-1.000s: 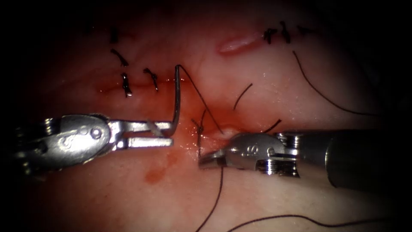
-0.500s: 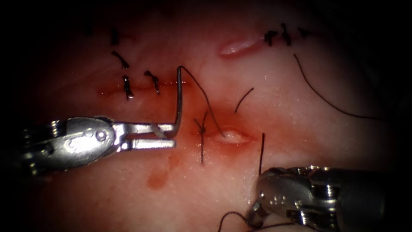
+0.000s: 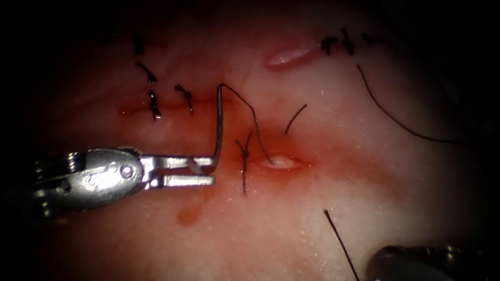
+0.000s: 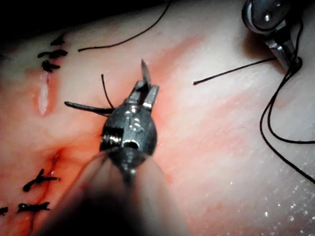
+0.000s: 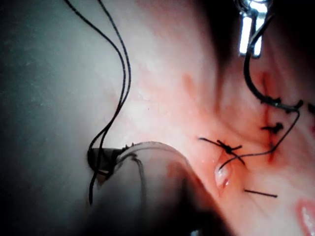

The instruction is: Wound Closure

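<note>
Steel left tool (image 3: 200, 171): jaws clenched on the needle (image 3: 217, 125) near its pointed end, left of the cut (image 3: 281, 162).
Needle: curved, clear of the tissue (image 3: 323, 182), body rising from the jaws, swaged end uppermost; tip (image 4: 145, 69) protruding past the jaws in the left wrist view.
Thread (image 3: 250, 117): dark, running from the needle's upper end down and rightward to the open part of the cut.
Knotted stitch (image 3: 244, 153): across the cut just left of its open gap, both tails free.
Right tool (image 3: 416, 263): off toward the near right edge of the endoscope view, well apart from the cut; jaws clenched on the thread, a dark loop (image 5: 110, 98) trailing from them in the right wrist view.
Cut ends of thread (image 3: 295, 117): loose on the tissue right of the cut.
Finished stitches (image 3: 153, 104): row at upper left; further group (image 3: 344, 41) at upper right.
Red fluid (image 3: 188, 213): pooled around the cut, separate spot below the left tool.
</note>
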{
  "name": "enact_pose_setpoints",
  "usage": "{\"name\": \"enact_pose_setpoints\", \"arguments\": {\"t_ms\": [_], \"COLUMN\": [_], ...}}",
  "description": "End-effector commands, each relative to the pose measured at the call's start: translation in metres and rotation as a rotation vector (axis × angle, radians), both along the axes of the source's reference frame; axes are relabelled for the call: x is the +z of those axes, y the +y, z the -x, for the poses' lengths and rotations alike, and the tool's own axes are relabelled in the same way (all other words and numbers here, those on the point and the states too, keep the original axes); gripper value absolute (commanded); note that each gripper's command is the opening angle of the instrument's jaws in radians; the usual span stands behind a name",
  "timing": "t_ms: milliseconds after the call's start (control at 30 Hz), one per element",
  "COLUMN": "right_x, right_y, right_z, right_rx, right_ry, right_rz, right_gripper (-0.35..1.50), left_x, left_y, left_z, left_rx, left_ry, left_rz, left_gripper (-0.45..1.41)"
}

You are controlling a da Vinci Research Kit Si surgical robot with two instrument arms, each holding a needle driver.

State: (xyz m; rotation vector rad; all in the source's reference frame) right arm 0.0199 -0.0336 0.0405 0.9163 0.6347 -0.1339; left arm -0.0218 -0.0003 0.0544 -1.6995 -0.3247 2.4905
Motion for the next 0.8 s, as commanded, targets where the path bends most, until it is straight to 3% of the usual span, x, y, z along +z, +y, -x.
{"name": "enact_pose_setpoints", "arguments": {"t_ms": [33, 67, 100, 167, 500, 800], "right_x": [0.0002, 0.0001, 0.0002, 0.0004, 0.0035, 0.0056], "right_y": [0.0023, 0.0035, 0.0044, 0.0063, 0.012, 0.0139], "right_z": [-0.0005, -0.0004, -0.0003, 0.0001, 0.0014, 0.0019], "right_rx": [0.105, 0.201, 0.282, 0.47, 0.949, 1.192], "right_ry": [0.051, 0.078, 0.089, 0.096, 0.124, 0.154], "right_rz": [0.065, 0.121, 0.16, 0.228, 0.312, 0.348], "right_gripper": [0.71, 1.11, 1.31, 1.48, 1.48, 1.48], "left_x": [0.0004, 0.0004, 0.0005, 0.0008, 0.0031, 0.0036], "left_y": [0.0001, 0.0, -0.0001, -0.0003, -0.0024, -0.0028], "left_z": [0.0004, 0.0002, 0.0, -0.0003, -0.0024, -0.0015], "left_rx": [0.005, 0.005, 0.002, 0.009, 0.06, 0.041], "left_ry": [-0.001, 0.001, 0.007, 0.017, 0.113, 0.134], "left_rz": [0.007, 0.008, 0.012, 0.014, 0.037, 0.036], "left_gripper": [-0.45, -0.45, -0.45, -0.45, -0.45, -0.45]}}
